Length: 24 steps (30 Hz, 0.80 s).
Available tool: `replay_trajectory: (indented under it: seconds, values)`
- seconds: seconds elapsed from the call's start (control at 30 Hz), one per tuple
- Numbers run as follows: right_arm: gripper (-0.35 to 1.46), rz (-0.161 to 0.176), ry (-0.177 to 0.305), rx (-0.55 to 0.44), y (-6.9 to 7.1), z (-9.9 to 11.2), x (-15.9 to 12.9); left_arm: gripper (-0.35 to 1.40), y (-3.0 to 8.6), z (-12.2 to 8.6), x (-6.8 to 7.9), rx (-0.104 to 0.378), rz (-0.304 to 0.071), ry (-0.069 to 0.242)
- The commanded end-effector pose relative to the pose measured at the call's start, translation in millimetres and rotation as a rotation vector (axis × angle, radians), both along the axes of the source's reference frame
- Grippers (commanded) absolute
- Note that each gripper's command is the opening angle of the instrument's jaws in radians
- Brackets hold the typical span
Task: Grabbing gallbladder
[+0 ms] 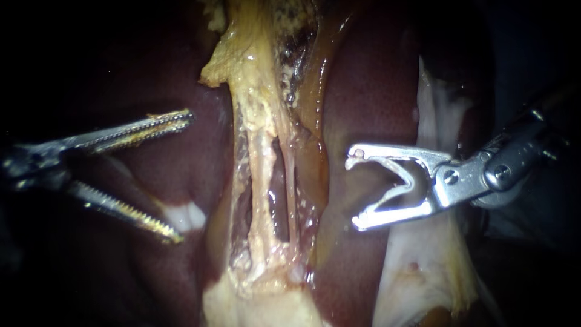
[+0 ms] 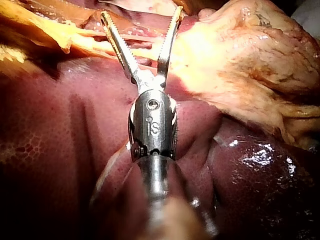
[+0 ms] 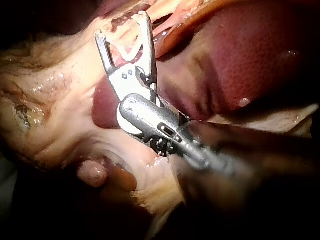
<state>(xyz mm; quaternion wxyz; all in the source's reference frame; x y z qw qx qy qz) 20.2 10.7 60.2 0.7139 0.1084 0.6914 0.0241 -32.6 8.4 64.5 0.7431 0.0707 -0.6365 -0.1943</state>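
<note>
Left instrument [image 1: 181,176]: comes in from the left, its two toothed jaws spread wide and holding nothing, lying over dark red liver [image 1: 369,91].
Left instrument, own wrist view [image 2: 140,14]: the jaw tips reach the pale yellow strands ahead, with nothing between them.
Right instrument [image 1: 354,192]: comes in from the right, its jaws parted and holding a pale V-shaped clip, over the liver just beside the strands.
Right instrument, own wrist view [image 3: 122,27]: the open jaws stand over pale tissue.
Gallbladder [image 1: 260,306]: the yellowish tissue at the upper middle, above the strands and touched by neither instrument.
Strands [image 1: 261,181]: thin pale bands running down from the gallbladder, between the two instruments.
Pale membrane [image 1: 423,260]: lies under the right instrument.
</note>
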Motion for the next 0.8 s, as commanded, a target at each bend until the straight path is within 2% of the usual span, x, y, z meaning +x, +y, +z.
replay_trajectory:
  seconds: [0.03,0.1,0.2,0.27,0.4,0.5,0.6,0.8]
  values:
    - [0.59,-0.001,0.000,0.000,0.0,0.0,0.0,1.13,0.1,-0.2,0.1,0.019,-0.002,-0.005]
    - [0.59,0.000,0.000,0.000,0.0,0.0,0.0,1.08,0.4,-0.1,0.1,0.059,-0.032,0.002]
    - [0.59,-0.001,0.000,0.000,0.0,0.0,0.0,0.96,0.9,0.3,0.0,0.140,-0.116,0.016]
    - [0.59,-0.001,0.000,0.000,-0.1,0.0,0.0,0.94,1.4,0.8,-0.1,0.174,-0.152,0.023]
    - [0.59,-0.001,0.000,-0.001,-0.1,0.0,0.0,0.91,3.4,2.0,-0.5,0.219,-0.224,0.043]
    - [0.59,-0.001,0.000,-0.001,-0.1,0.0,0.0,0.91,5.1,3.0,-0.8,0.241,-0.254,0.051]
    - [0.59,0.000,0.000,-0.001,-0.1,0.1,0.1,0.91,6.3,4.0,-1.1,0.277,-0.277,0.048]
    - [0.59,-0.001,0.000,-0.001,-0.1,0.1,0.1,0.83,7.4,5.4,-1.9,0.345,-0.305,0.035]
